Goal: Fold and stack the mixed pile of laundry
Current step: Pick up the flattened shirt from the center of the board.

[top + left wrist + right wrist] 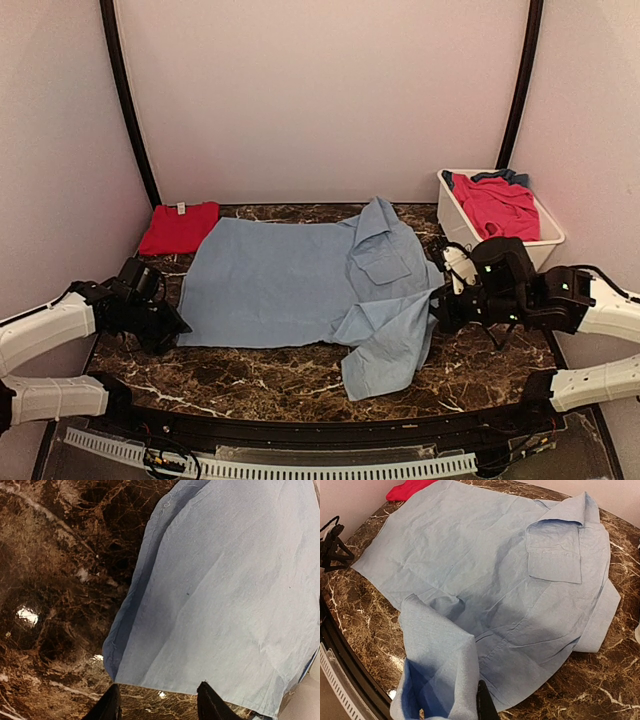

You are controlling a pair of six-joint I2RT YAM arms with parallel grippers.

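The large light-blue shirt [300, 280] lies spread flat on the marble table, one sleeve folded over the top and collar toward the right. My left gripper [166, 326] is open and empty. In the left wrist view its fingers [108, 706] straddle bare table just short of the shirt's near-left corner [112, 667]. My right gripper [438, 308] is at the shirt's right edge. In the right wrist view only one finger [485, 704] shows, pressed against a raised fold of the sleeve [440, 665] that hides the other finger. A folded red garment [178, 228] lies at the back left.
A white tub [455, 215] at the back right holds a pink-red piece [497, 205] and a darker blue piece [505, 177]. The table's front rim [300, 420] curves along the near side. Pink walls close in the back and both sides.
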